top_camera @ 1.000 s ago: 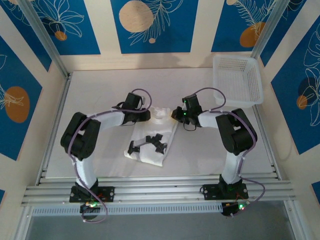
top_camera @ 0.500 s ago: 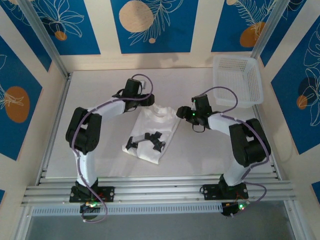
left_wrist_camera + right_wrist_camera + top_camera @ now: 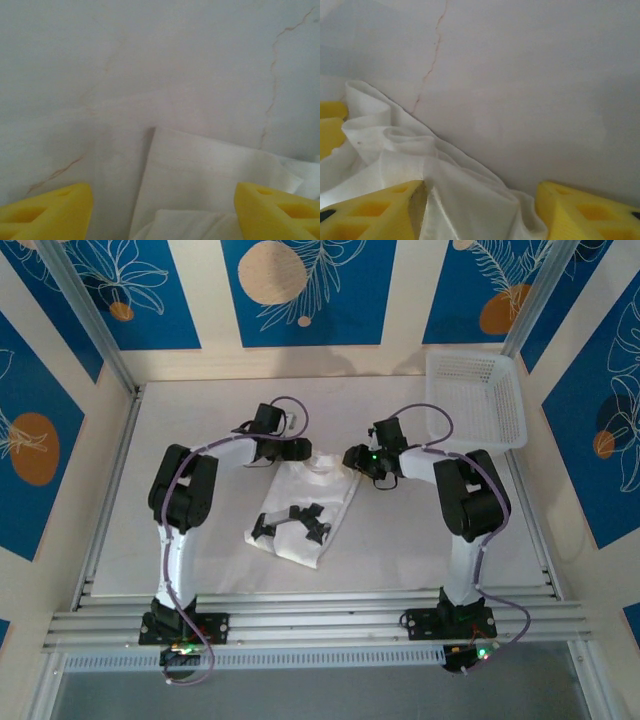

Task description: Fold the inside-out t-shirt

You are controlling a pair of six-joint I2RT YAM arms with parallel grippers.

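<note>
In the last second both arms let go of the thin white, slightly translucent cloth t-shirt [image 3: 308, 502], drew apart, then came back in at its far, collar end. The lengthwise fold looks set, and a fresh grasp seems to be starting. The shirt lies as a narrow strip on the white worktop [image 3: 390, 530], between the arms. The left end effector [image 3: 297, 449] stands wide, a shirt corner loose between its yellow fingers [image 3: 45, 210]. The right end effector [image 3: 352, 457] is less wide, with bunched cloth between its fingers [image 3: 370, 210], unpinched
</note>
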